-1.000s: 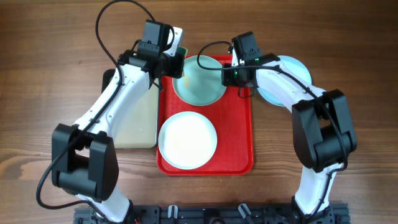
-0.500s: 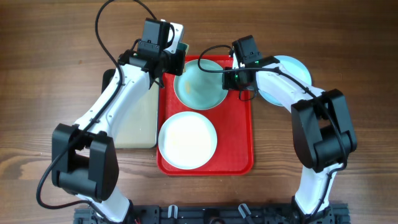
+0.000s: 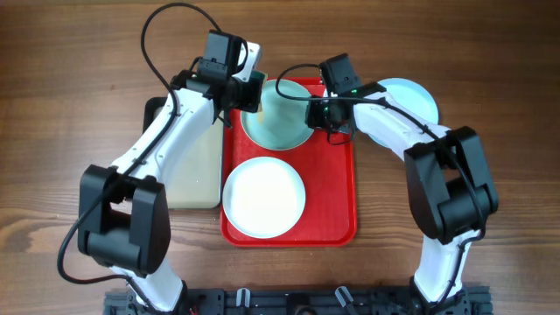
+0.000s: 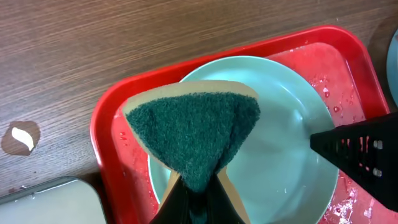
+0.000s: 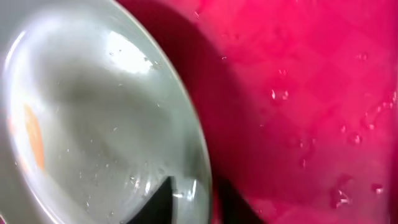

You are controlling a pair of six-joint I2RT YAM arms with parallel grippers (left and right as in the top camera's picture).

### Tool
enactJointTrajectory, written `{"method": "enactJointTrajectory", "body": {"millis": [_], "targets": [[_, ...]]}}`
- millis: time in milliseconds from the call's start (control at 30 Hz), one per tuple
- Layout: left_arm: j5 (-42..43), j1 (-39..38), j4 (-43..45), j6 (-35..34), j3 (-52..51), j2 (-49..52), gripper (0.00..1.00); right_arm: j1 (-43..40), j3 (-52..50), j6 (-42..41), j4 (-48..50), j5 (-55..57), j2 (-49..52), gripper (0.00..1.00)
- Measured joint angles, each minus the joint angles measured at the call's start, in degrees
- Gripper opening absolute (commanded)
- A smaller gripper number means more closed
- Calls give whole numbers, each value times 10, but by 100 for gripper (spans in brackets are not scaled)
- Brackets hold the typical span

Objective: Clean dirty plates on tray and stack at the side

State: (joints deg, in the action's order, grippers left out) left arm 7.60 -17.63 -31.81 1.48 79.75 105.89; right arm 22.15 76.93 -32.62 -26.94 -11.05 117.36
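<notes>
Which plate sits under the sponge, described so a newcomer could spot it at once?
Find the red tray in the middle of the wooden table; two plates lie on it. Take the one at the far end, beneath the green sponge in the left end effector. It is the aqua plate, whereas the white plate is its tray neighbour and the pale blue plate lies off the tray.

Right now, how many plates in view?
3: aqua plate at the tray's far end, white plate at its near end, pale blue plate on the table right of it, partly hidden.
</notes>
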Motion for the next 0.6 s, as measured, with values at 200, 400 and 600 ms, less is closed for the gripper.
{"method": "enactJointTrajectory", "body": {"millis": [200, 400, 600], "targets": [[4, 0, 7, 0, 0, 1, 4, -6, 0, 42, 24, 9, 0, 31], [4, 0, 8, 0, 0, 15, 4, -6, -2, 50, 29, 30, 0, 15], [4, 0, 9, 0, 0, 26, 4, -6, -6, 55, 31, 33, 0, 4]]}}
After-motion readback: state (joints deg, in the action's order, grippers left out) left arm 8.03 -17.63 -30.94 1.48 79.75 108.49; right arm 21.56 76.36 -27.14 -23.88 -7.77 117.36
